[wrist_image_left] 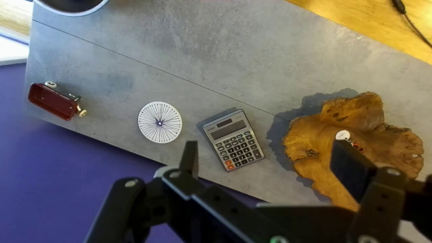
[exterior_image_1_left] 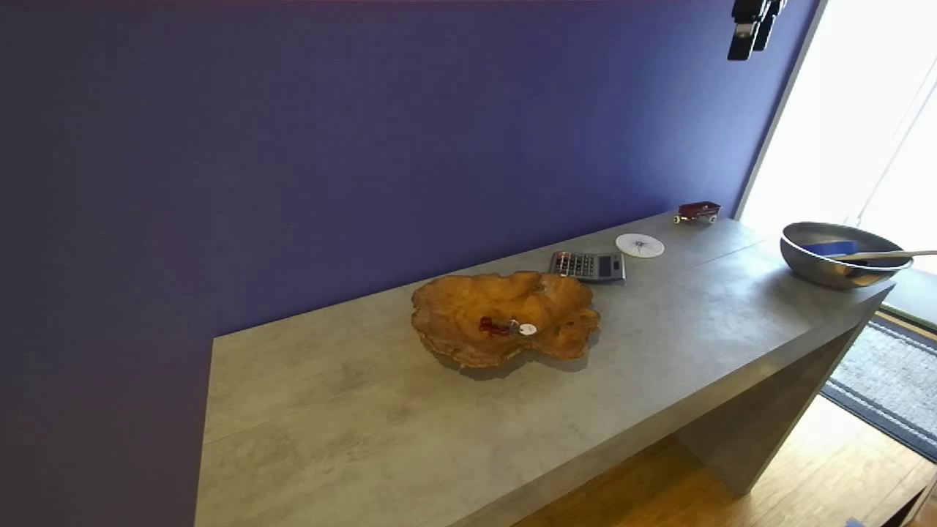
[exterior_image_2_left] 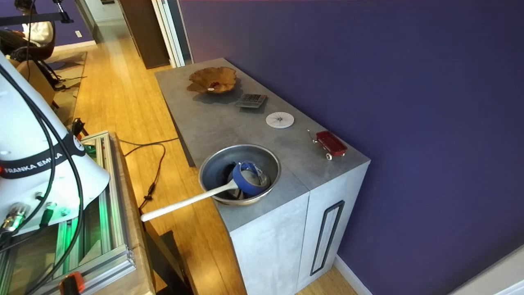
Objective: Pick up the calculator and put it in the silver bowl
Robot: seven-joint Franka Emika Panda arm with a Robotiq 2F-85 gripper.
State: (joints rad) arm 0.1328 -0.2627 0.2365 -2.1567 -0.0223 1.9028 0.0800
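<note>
- Calculator (wrist_image_left: 235, 140) lies keys-up on the surface (wrist_image_left: 216, 50), mid-frame in wrist view, btwn white disc (wrist_image_left: 160, 122) at left & wooden bowl (wrist_image_left: 314, 131) at right, touching neither.
- Pincer (wrist_image_left: 269, 156) holds nothing, fingers (wrist_image_left: 190, 155) spread wide; in an exterior view the pincer (exterior_image_1_left: 750, 48) hangs upper right, well above surface, calculator down-left of it.
- In wrist view calculator shows btwn fingertips, nearer the one at frame left; long axis leans steeply, upper left to lower right, a bit off square to pincer's closing line.
- Next, prob.: small twist, slight shift toward frame left, then descent; true offset hard to judge at this ht.
- Dest.: silver bowl (exterior_image_2_left: 219, 166), just below ctr of an exterior view, blue item (exterior_image_2_left: 245, 186) inside; calculator not yet in.
</note>
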